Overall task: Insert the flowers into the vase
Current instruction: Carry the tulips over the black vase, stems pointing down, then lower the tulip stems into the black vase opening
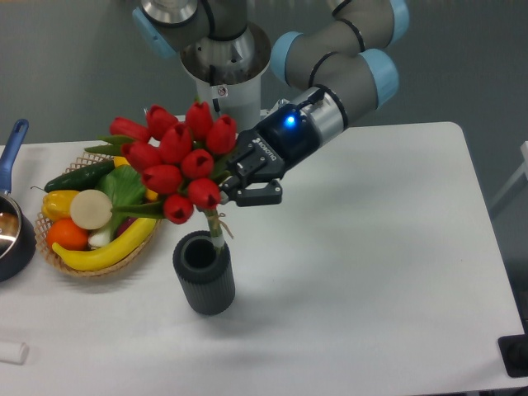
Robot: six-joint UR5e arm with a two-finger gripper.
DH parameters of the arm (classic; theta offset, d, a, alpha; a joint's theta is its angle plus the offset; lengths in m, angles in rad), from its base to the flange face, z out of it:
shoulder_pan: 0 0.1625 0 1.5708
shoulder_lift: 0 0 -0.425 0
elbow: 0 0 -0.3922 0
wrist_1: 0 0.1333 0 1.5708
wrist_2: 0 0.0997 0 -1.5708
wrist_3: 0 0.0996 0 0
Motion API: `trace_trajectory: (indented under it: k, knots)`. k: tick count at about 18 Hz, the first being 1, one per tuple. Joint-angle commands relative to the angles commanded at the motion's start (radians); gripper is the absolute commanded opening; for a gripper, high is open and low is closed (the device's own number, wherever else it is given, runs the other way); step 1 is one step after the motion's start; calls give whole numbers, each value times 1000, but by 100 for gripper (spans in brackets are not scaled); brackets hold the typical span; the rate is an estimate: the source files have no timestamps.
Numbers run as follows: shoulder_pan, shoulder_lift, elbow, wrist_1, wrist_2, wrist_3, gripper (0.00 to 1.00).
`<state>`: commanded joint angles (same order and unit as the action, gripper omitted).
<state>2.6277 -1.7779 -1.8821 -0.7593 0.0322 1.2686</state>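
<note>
The flowers [175,158], a bunch of red tulip buds with green leaves, hang tilted up and to the left above the table. My gripper [234,180] is shut on their stems, just right of the buds. The pale stem ends [217,229] point down at the right rim of the vase [204,271], a dark grey ribbed cylinder standing upright. Its round mouth [199,255] is open and dark. The stem tips sit right at the rim; I cannot tell whether they touch it.
A wicker basket [157,216] of fruit and vegetables stands left of the vase, partly under the buds. A dark pan with a blue handle [11,147] is at the left edge. A small white object [11,352] lies at front left. The robot base [224,74] is behind.
</note>
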Motion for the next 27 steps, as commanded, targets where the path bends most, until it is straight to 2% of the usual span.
trace_trajectory:
  k: [9,20,27]
  knots:
    - [-11,-15,-17,-2,2,8,13]
    - [-21,-107,-28,0,14,83,14]
    - [-31,-140,-38,2,60,114,14]
